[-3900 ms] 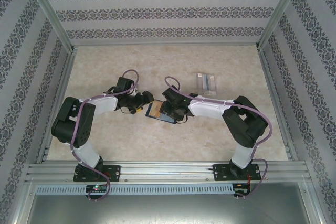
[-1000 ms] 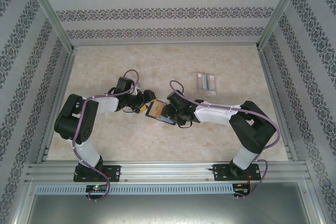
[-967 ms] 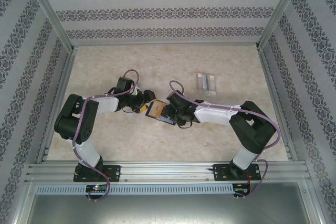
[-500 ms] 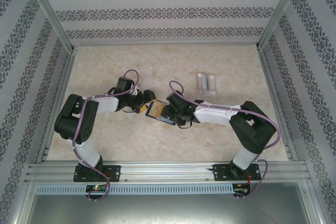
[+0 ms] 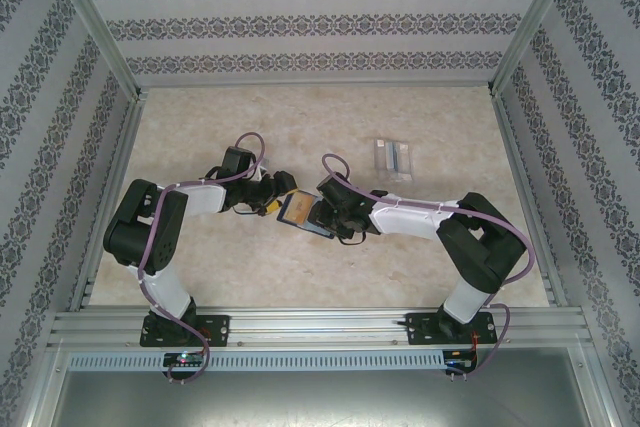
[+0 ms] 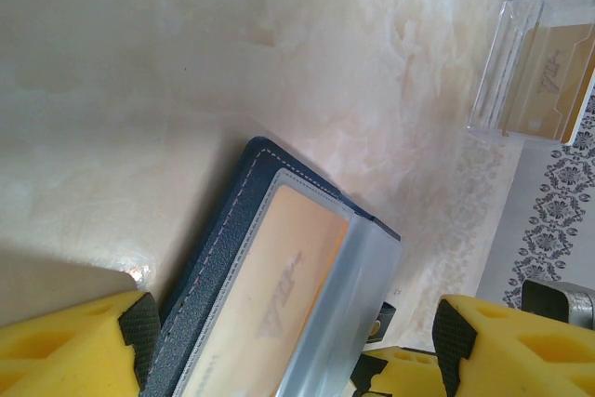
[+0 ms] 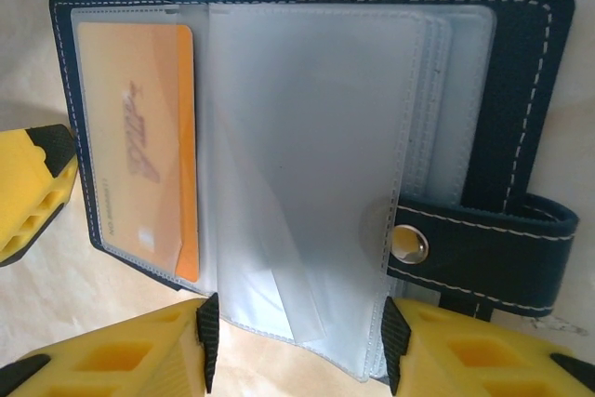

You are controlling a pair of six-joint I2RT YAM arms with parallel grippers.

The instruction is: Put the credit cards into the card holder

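Beige marbled desk (image 5: 300, 117), patterned wallpaper walls (image 5: 320, 27) all round, clear plastic box (image 5: 392, 159) off toward the back right. Card holder (image 5: 303, 212) lies open mid-desk with the orange card (image 7: 139, 137) tucked inside. Left pincer (image 5: 273, 203) is spread around its corner, right pincer (image 7: 296, 337) spread astride its clear sleeves (image 7: 307, 137).

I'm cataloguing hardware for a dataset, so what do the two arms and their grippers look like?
The left arm and right arm have black joint housings, white link shells and a purple cable looped alongside. The left gripper and right gripper carry chunky bright yellow fingers with cut-out pockets and black inner pads.
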